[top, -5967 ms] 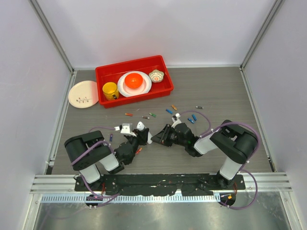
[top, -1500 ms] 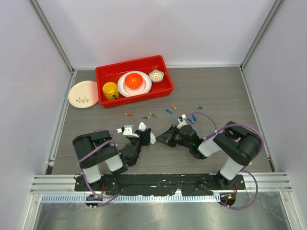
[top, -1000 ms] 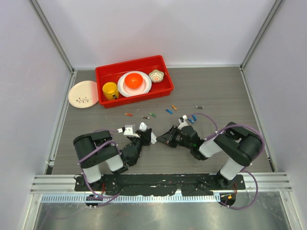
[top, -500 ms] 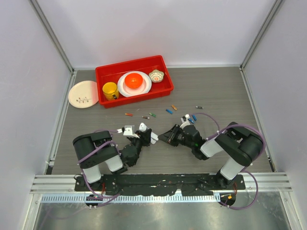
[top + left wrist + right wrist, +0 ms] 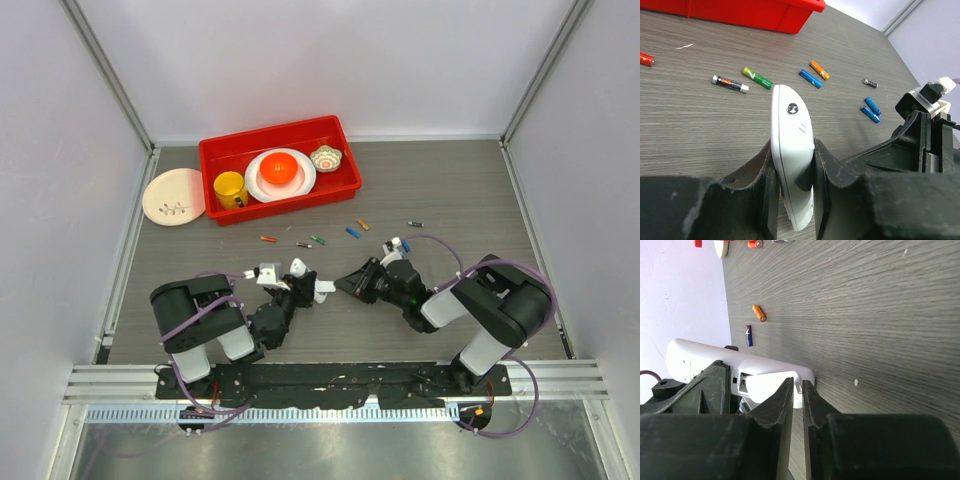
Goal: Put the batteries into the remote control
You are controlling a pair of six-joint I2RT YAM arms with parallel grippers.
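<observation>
The remote control (image 5: 299,270) (image 5: 791,140) (image 5: 700,355), a slim white oblong, stands on its edge a little above the table. My left gripper (image 5: 294,288) (image 5: 794,148) is shut on it. My right gripper (image 5: 342,283) (image 5: 797,383) meets the remote's end from the right, its jaws almost together on a thin white cover tab (image 5: 799,388). An open slot (image 5: 742,382) shows in the remote beside the tab. Several batteries lie loose beyond: black (image 5: 730,83), green (image 5: 758,78), blue (image 5: 810,78) (image 5: 352,232), orange (image 5: 819,70) (image 5: 759,313).
A red tray (image 5: 340,128) at the back holds a yellow mug (image 5: 230,188), a white plate (image 5: 258,185) with an orange ball and a small bowl (image 5: 326,157). A cream plate (image 5: 160,205) lies left of it. Grey walls close in both sides.
My right arm has drawn back to the right, and a white piece now sticks out further from the remote's right end. The left gripper keeps its hold, barely moved.
</observation>
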